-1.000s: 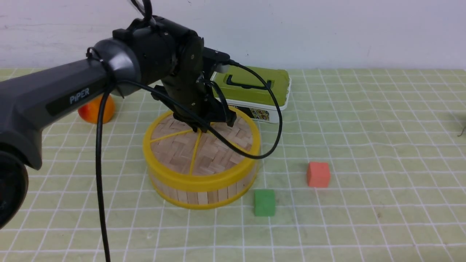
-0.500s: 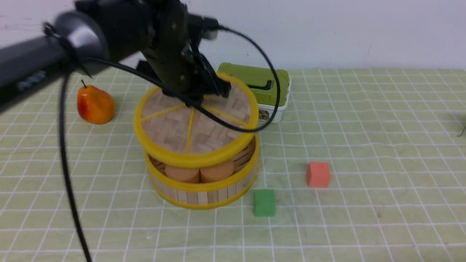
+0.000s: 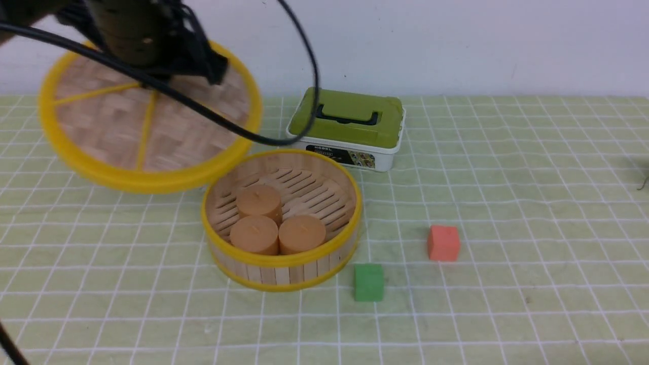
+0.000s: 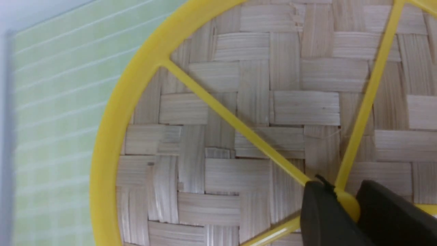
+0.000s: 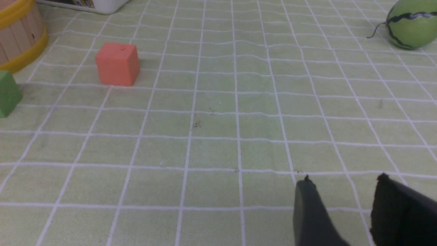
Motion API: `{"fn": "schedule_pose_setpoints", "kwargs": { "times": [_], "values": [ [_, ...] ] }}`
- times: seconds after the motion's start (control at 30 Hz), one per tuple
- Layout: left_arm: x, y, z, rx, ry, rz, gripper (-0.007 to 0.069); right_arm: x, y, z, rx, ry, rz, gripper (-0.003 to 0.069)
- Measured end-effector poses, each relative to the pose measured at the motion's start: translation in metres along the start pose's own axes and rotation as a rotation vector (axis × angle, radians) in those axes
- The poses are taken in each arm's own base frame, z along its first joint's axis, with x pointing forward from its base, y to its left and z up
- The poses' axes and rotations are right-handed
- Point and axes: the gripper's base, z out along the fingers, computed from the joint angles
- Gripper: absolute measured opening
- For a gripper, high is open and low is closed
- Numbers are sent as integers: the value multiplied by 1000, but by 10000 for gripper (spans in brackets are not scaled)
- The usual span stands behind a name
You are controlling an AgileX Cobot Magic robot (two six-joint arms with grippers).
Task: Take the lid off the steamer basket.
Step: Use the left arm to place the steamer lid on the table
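Left pincer [image 4: 344, 200] clenched on the yellow centre knob [image 4: 348, 205] of the lid [image 3: 147, 132], one jaw on each side where the spokes meet. The change within the last second is big. The lid sat flush on the steamer basket [image 3: 284, 261], half a second ago it was raised just above the rim, and now it hangs clear in the air, swung off to my left and tilted so its woven face turns toward the front camera. Its near edge only overlaps the basket's far-left rim in the front view; I judge the two apart, not touching. The basket stands open on the tabletop [image 3: 507, 177], in the same spot as before, so the lift has not dragged it. Inside, three round tan cakes [image 3: 258, 203] sit bunched on the slatted floor. Green-topped box [image 3: 350, 119] behind the basket, green cube [image 3: 368, 282] and red cube [image 3: 443, 243] near its right side, none shifted. Right pincer [image 5: 344, 184] released, jaws parted over bare cloth with nothing between them, well off to the right. The removal itself looks done. What I judge remains is setting the lid down on open tabletop to my left. The tilt suggests a grip on the knob alone, so a swing could slip.
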Motion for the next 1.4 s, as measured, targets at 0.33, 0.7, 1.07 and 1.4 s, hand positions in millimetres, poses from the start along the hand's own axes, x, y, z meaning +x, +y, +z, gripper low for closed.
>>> {"fn": "schedule_pose_setpoints", "kwargs": {
  "times": [0.33,0.7,1.07,1.4],
  "values": [
    [68,65,54,-34,119,-251,107,0,0,0,0,0,0,241],
    [114,38,142,23,195,-273,107,0,0,0,0,0,0,241],
    [127,18,195,49,209,-342,107,0,0,0,0,0,0,241],
    [118,21,181,64,156,-402,344,0,0,0,0,0,0,241]
  ]
}}
